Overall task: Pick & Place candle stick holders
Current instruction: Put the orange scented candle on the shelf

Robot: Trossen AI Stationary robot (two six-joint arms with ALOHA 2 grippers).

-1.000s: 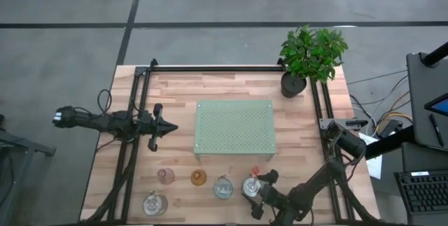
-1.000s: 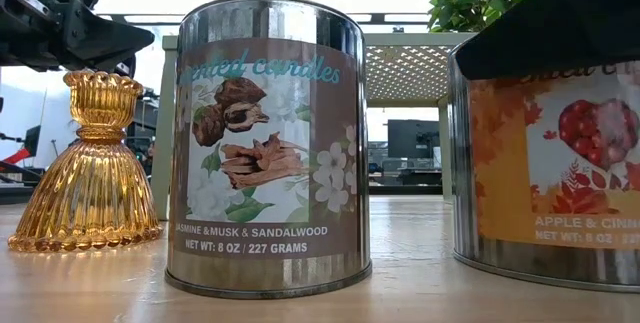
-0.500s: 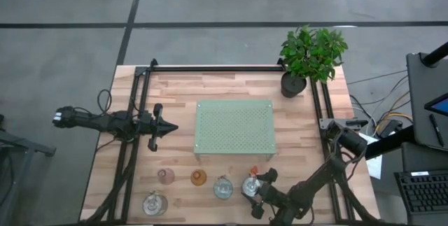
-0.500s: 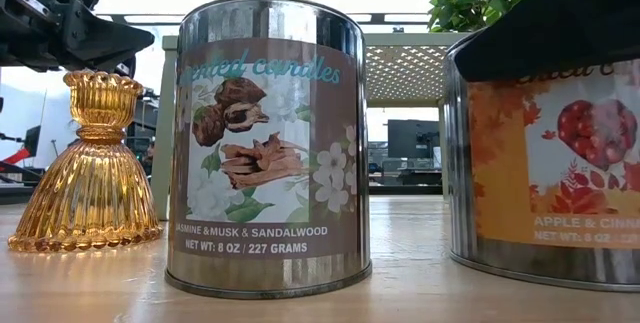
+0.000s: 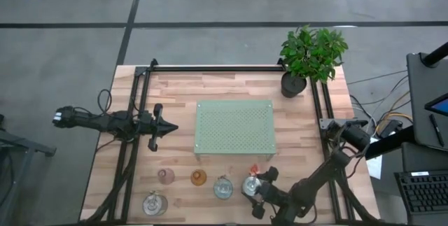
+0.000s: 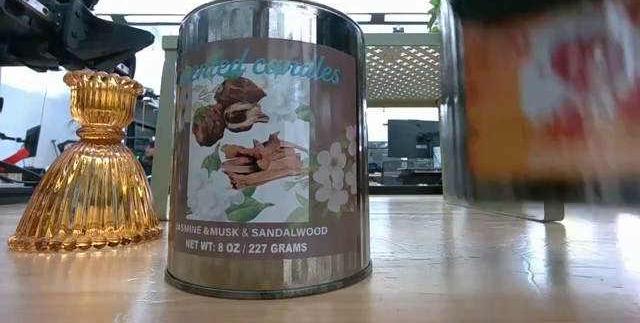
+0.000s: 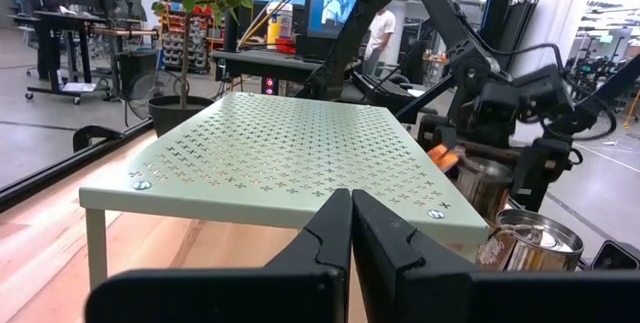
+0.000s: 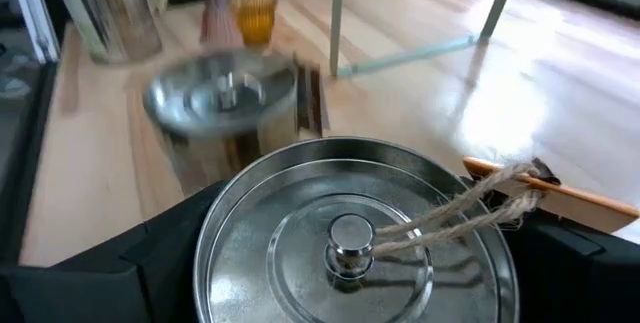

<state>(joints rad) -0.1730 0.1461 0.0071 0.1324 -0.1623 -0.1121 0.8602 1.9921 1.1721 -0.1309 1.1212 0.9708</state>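
My right gripper (image 5: 256, 188) at the table's near edge is shut on a silvery candle tin (image 8: 350, 243) with an orange label (image 6: 540, 93). The tin is off the table. A second silvery tin (image 6: 268, 143) stands to its left. An amber glass holder (image 5: 199, 178) and a pale pink one (image 5: 166, 176) stand farther left on their wide bases. Another silvery holder (image 5: 155, 203) stands nearest the front edge. My left gripper (image 5: 165, 126) is shut and empty, left of the green tray (image 5: 234, 128). My right gripper holds the tin by its round wall just under the lid (image 8: 230, 253), one dark finger (image 8: 150, 263) on each side. The fingers come level from the table's right. The tin sits upright, its bottom (image 6: 500, 203) lifted clear of the table.
A potted plant (image 5: 311, 54) stands at the far right corner. The green perforated tray stands on thin legs (image 7: 95, 248) mid-table. Black frame rails (image 5: 133, 114) run along the left and right sides. Bare wood lies between the tray and the row of holders.
My right gripper has lifted the orange-labelled tin off the table. It stood on the wood a second ago and now hangs clear, still upright. The other holders and my left arm have kept still.
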